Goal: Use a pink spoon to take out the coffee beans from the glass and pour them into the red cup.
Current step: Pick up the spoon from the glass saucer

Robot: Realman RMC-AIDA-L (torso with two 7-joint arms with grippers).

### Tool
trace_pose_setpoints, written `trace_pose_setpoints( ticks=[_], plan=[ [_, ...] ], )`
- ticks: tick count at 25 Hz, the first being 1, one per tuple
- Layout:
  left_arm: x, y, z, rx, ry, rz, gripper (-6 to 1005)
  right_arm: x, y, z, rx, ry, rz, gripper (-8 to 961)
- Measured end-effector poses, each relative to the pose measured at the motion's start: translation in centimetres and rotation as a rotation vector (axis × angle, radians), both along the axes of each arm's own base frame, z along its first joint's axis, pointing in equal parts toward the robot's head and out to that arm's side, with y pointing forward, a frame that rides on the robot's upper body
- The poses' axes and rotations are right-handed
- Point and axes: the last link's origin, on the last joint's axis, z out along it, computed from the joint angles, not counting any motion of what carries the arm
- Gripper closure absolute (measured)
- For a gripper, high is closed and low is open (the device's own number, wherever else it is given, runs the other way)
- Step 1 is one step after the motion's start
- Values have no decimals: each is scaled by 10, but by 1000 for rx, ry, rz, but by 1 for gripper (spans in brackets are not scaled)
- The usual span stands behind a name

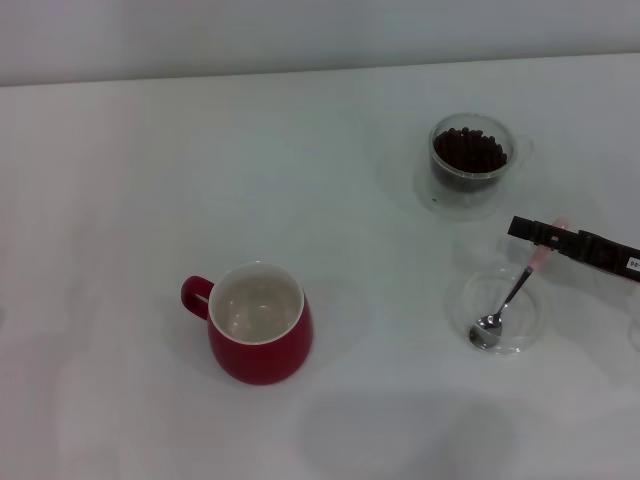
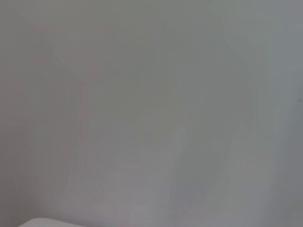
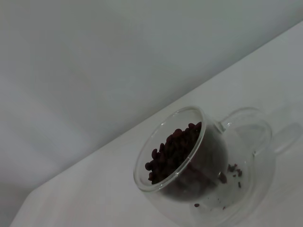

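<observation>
The red cup (image 1: pixel 258 322) stands upright at the table's front centre, its handle pointing left and its off-white inside bare. At the back right is the glass (image 1: pixel 468 156), holding a heap of coffee beans (image 1: pixel 469 149); the right wrist view shows the glass (image 3: pixel 189 156) and the beans (image 3: pixel 173 149) close up. The pink spoon (image 1: pixel 508 300) lies with its metal bowl in a flat clear dish (image 1: pixel 528 332). Its pink handle slants up to the right. My right gripper (image 1: pixel 540 238) reaches in from the right edge and crosses that handle. My left gripper is out of view.
A clear saucer (image 3: pixel 246 189) under the glass carries a few stray beans. The glass has a clear loop handle (image 3: pixel 248 127). A pale wall runs behind the table's far edge. The left wrist view shows only a blank pale surface.
</observation>
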Motion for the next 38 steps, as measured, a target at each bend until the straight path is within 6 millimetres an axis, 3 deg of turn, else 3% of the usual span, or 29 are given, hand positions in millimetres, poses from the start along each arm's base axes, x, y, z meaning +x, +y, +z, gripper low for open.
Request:
trace_pose_setpoints(
  ticks=[10, 16, 27, 32, 38],
  plan=[
    [1, 3, 1, 8, 0, -3, 111, 0, 1, 3, 8, 7, 0, 89],
    [2, 6, 2, 10, 2, -8, 111, 0, 2, 4, 14, 9, -2, 279],
    [2, 10, 2, 7, 3, -8, 111, 4, 3, 3, 22, -11, -30, 338],
    [1, 11, 1, -1, 3, -2, 111, 4, 4, 3, 23, -10, -31, 520],
    [1, 11, 1, -1, 4, -2, 112, 4, 3, 5, 36, -1, -34, 583]
  ],
)
